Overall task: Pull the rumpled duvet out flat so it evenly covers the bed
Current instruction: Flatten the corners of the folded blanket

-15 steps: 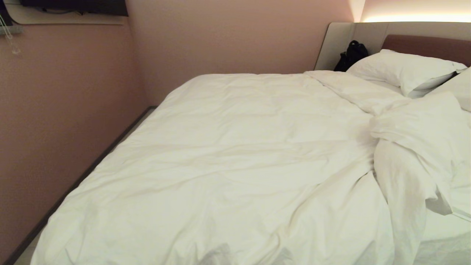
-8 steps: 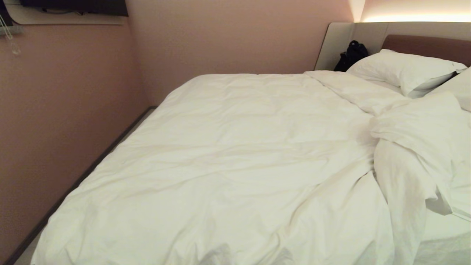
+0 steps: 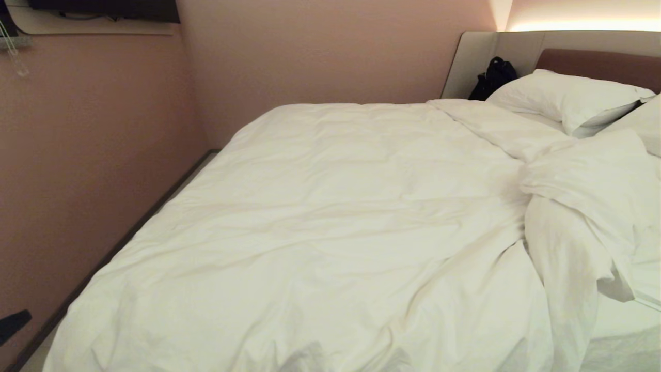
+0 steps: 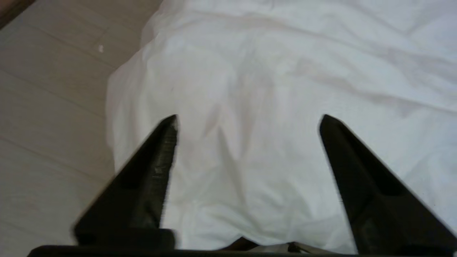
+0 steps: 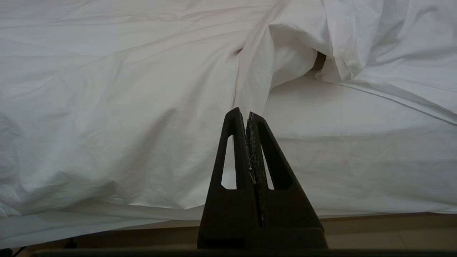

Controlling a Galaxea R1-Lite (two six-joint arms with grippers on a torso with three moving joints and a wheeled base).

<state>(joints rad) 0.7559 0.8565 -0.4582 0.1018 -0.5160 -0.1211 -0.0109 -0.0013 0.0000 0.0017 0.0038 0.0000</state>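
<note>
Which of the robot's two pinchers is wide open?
The left gripper: its black fingers stand far apart over the duvet corner by the floor. The right gripper has its fingers pressed together.

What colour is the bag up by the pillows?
Black. The bag sits beside the pillow, best seen in the head view.

A black bag (image 3: 493, 77) sits at the upper right, against the headboard corner, just left of a plump white pillow (image 3: 565, 98). A second pillow (image 3: 643, 124) shows at the right edge. Pink walls (image 3: 93, 155) fill the left and top. Pale floor boards (image 4: 46, 107) occupy the left of the left wrist view.
</note>
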